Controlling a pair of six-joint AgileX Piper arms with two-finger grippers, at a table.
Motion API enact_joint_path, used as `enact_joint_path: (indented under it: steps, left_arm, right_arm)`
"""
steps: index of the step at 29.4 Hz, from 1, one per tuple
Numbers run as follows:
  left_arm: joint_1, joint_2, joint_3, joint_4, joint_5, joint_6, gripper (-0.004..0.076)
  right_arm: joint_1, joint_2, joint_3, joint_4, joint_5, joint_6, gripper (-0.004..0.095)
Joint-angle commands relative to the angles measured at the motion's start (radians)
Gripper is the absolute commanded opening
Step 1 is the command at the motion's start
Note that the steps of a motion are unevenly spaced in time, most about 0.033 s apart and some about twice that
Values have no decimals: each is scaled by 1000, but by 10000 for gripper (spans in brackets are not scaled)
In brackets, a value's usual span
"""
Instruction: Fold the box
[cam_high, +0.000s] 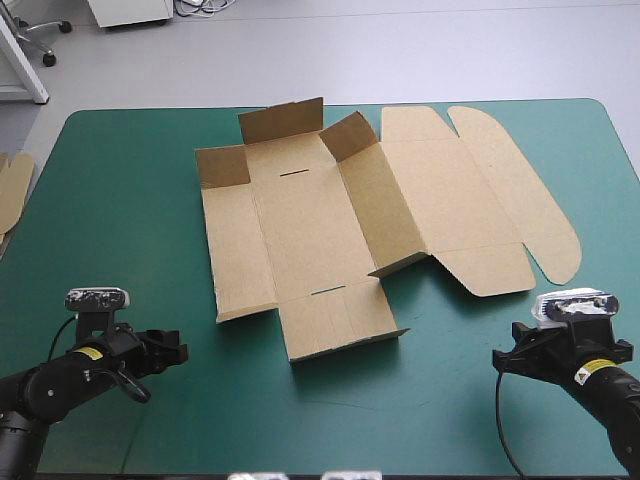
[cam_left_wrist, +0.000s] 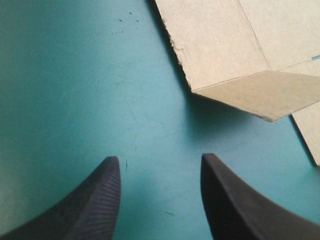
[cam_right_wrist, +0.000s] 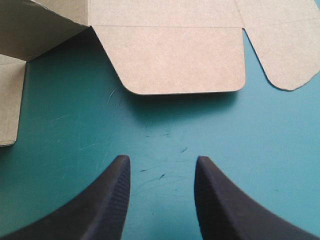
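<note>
1. Two grippers, both empty: left gripper (cam_left_wrist: 160, 158) has its black fingers (cam_left_wrist: 95, 200) standing wide apart, only bare teal-green cover (cam_high: 130, 200) btwn them.
2. Same for right gripper (cam_right_wrist: 162, 158): spread open, nothing held, cover underneath.
3. Mid-table, toward the far half, lies the box (cam_high: 320, 215): a brown cut sheet, mostly flat.
4. At its far end three short flaps stand up, one at the far-left corner, two along the far edge.
5. Long panel right of ctr is tilted up part-way, w/ shadow under its near end.
6. On the right the lid panel (cam_high: 450, 200) w/ rounded tabs lies nearly flat.
7. At the near end the near flap (cam_high: 340, 318) sits a little lifted at its near-right corner.
8. At near left, left gripper is well apart from box; ahead of it is box's near-left corner w/ a lifted strip (cam_left_wrist: 260, 92).
9. At near right, right gripper is near the lid's near flap (cam_right_wrist: 175, 60), which sits a little raised ahead of it, not touching.
10. At table's left edge shows some spare board (cam_high: 12, 185).
</note>
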Motion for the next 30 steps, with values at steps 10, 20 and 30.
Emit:
enact_joint_path:
  steps: [10,20,30]
  left_arm:
    - [-1,-2,-34,-49,-40,-42,364]
    - [-1,99,-35,-233,-142,-25,398]
    - [-1,282,-168,-226,-206,-25,398]
  right_arm:
    - [-11,7,-32,-1,-70,-1,396]
    - [-11,119,-64,1,-70,15,511]
    - [-11,242,-246,-7,-35,15,536]
